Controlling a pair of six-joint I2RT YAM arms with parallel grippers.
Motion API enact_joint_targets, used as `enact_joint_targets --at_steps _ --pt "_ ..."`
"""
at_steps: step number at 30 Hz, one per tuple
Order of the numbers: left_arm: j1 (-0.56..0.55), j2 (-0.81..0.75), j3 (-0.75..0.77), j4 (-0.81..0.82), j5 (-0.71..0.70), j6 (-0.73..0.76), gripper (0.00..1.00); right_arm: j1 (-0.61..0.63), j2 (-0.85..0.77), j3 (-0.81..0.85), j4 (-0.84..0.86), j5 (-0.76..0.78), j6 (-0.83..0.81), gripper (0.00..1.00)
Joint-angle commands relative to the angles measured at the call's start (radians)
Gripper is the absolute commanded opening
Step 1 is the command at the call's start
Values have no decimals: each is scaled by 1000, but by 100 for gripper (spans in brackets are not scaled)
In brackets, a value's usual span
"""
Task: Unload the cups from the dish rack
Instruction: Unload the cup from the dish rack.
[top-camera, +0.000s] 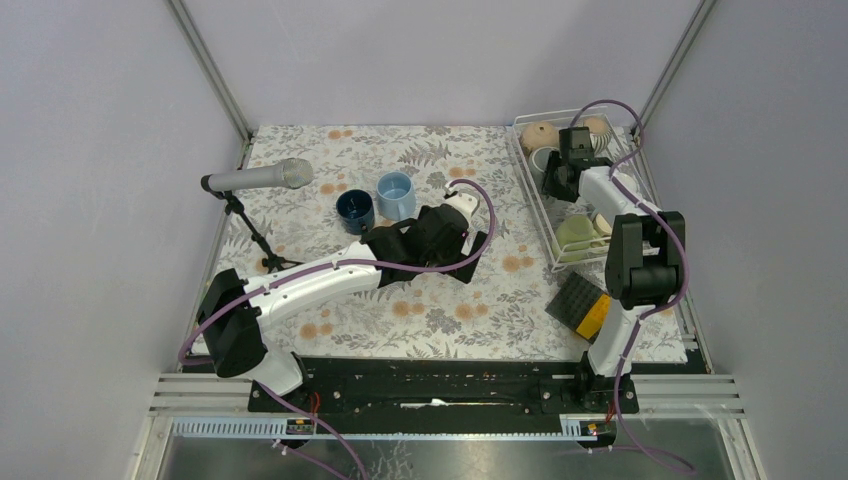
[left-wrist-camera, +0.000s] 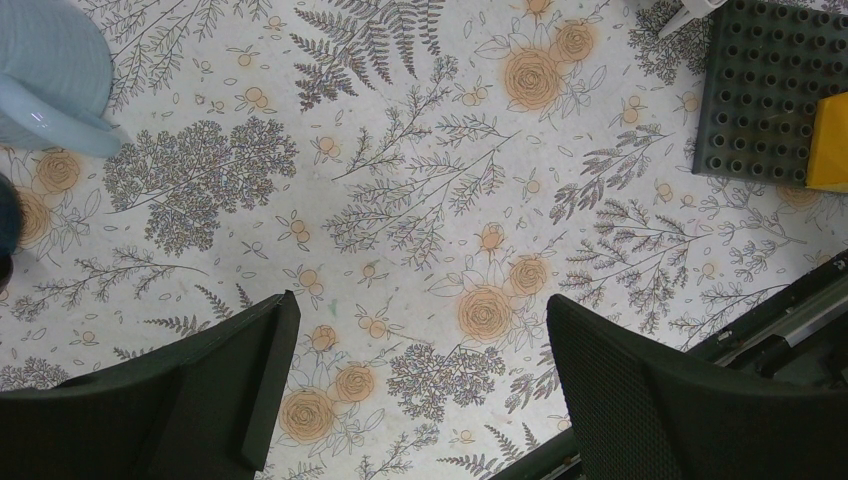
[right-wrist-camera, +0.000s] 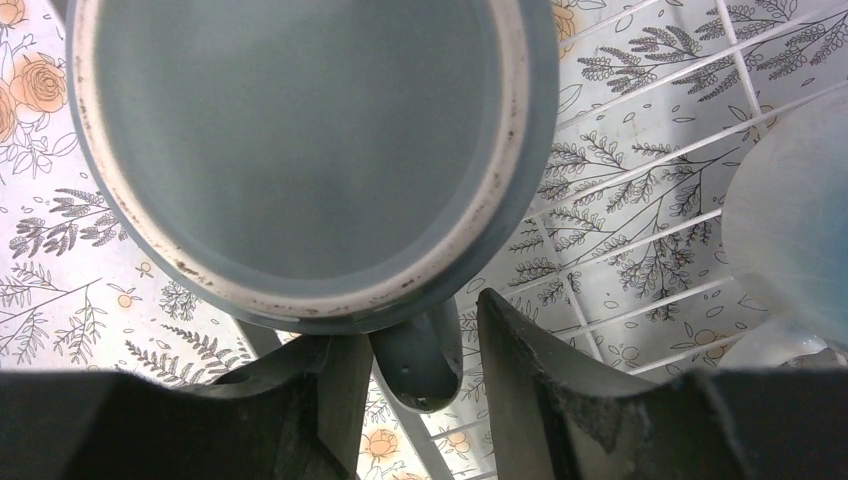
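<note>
The white wire dish rack stands at the right, holding a tan cup, a green cup and others partly hidden by the arm. My right gripper reaches into the rack's far end. In the right wrist view a grey cup with a pale inside fills the frame, and its handle sits between the fingers of my right gripper, which is closing on it. A dark blue cup and a light blue cup stand on the cloth. My left gripper hovers open and empty over the cloth near them.
A microphone on a small stand sits at the left of the flowered cloth. A black-and-orange square pad lies in front of the rack. A pale, blurred cup sits close to the right of the grey one.
</note>
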Motion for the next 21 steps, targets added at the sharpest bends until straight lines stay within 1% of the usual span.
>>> enact_joint_targets --at_steps 1,5,8,11,21 --pt "-5 -15 -3 47 6 -7 99 15 12 50 34 35 -22 46" --pt "-4 -12 -2 47 0 -7 99 18 20 51 47 30 -21 35" --pt "-4 -12 1 44 -4 -6 99 18 15 52 48 38 -18 19" --pt "-4 -12 3 42 -5 -8 99 18 -4 48 50 62 -10 0" --pt "-4 -37 2 83 18 -37 99 18 -95 60 47 121 10 0"
